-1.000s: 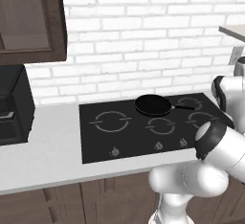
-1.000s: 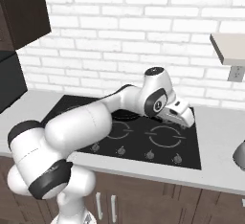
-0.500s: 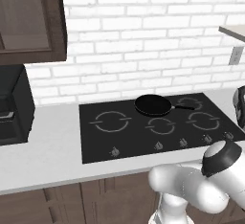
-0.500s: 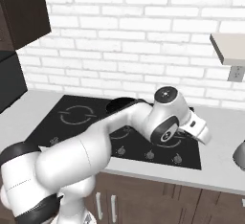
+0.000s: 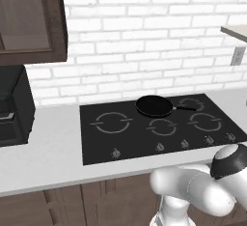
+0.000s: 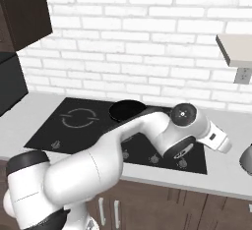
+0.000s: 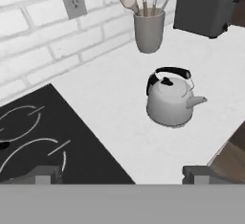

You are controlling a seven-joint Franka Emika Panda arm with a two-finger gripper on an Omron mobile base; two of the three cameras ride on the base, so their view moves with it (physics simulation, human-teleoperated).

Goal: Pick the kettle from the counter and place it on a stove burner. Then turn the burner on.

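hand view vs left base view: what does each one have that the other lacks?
Hand view alone: the kettle upright on the counter, a utensil crock, a toaster, and the open gripper well short of the kettle. Left base view alone: the frying pan on the cooktop, and the knob row. Shared: counter, cooktop, brick wall.

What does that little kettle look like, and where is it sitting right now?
The kettle is small, squat and dome-shaped, of shiny silver-grey metal. A dark arched handle stands over its lid and a short spout sticks out on one side. It stands upright on the pale counter, off the black cooktop, with a cup of utensils and a dark toaster behind it. Nothing touches it but the counter.
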